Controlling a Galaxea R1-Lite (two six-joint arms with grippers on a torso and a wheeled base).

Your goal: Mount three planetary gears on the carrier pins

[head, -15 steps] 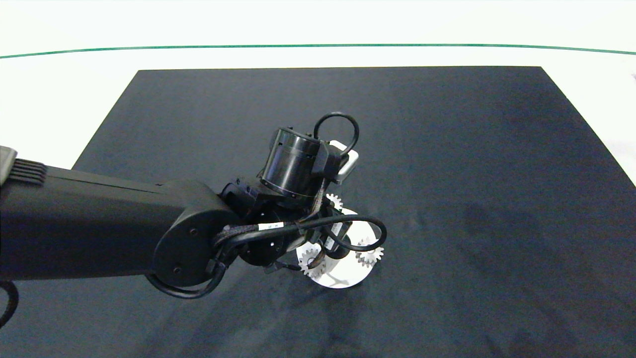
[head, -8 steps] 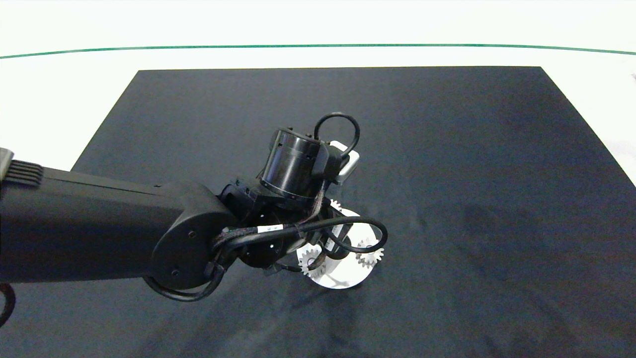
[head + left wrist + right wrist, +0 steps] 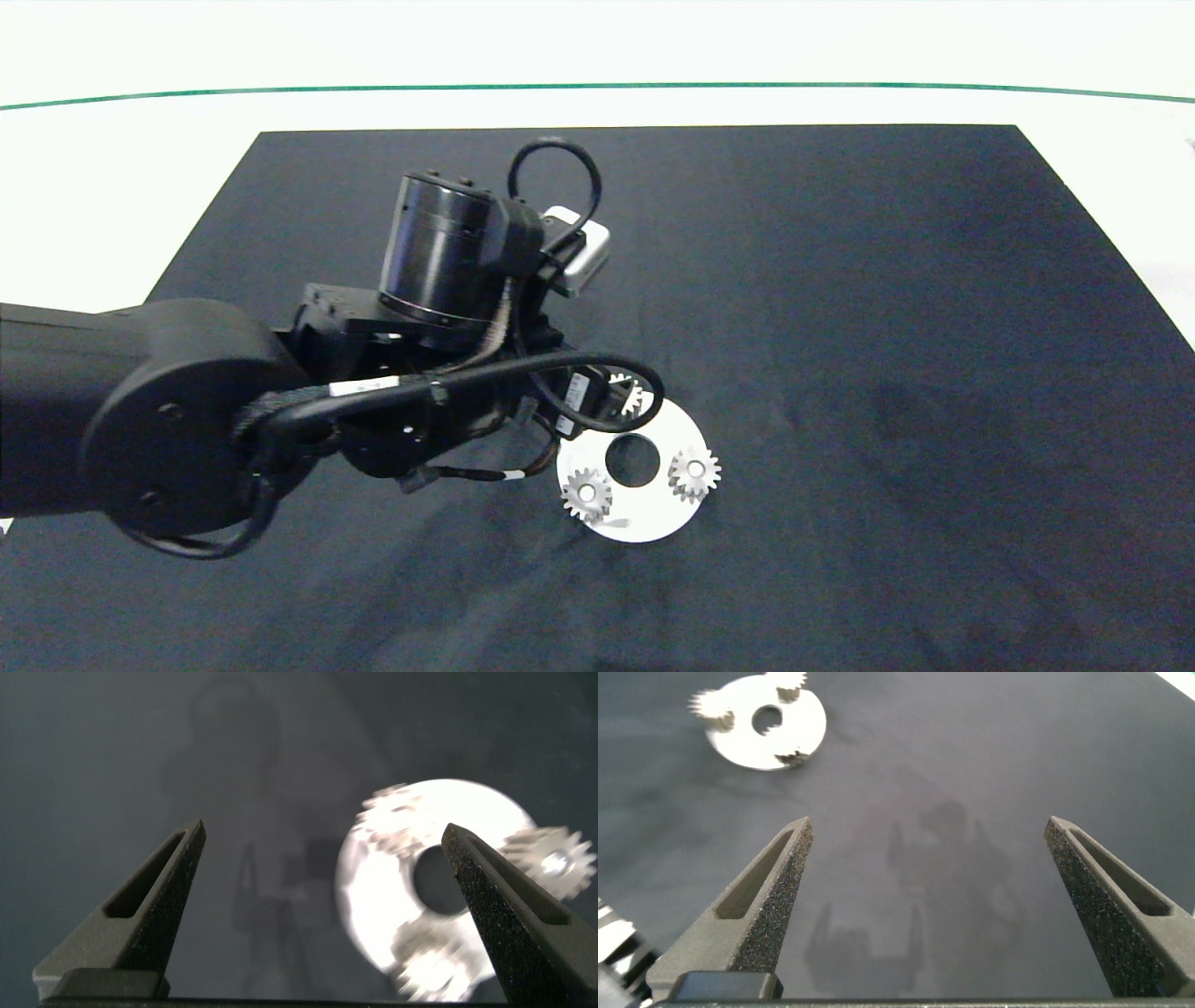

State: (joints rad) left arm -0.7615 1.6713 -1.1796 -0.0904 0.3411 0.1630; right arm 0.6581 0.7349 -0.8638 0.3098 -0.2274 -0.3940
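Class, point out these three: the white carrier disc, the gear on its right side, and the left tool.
white carrier disc [image 3: 644,523], head view, bare near rim.
right gear [image 3: 694,473], head view, its centre.
left tool [image 3: 322,905], left wrist view, between open fingertips.

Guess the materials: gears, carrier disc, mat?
Planetary gears: likely metal, silvery with bright glints on the teeth. Carrier disc: smooth matte white, could be plastic or painted metal; can't tell. Mat: dark, dull, faintly rippled, probably fabric or felt.

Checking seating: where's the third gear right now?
Head view: the third gear sits at the disc's far edge, half hidden under the left arm's cable; the other two gears flank the hole nearer.
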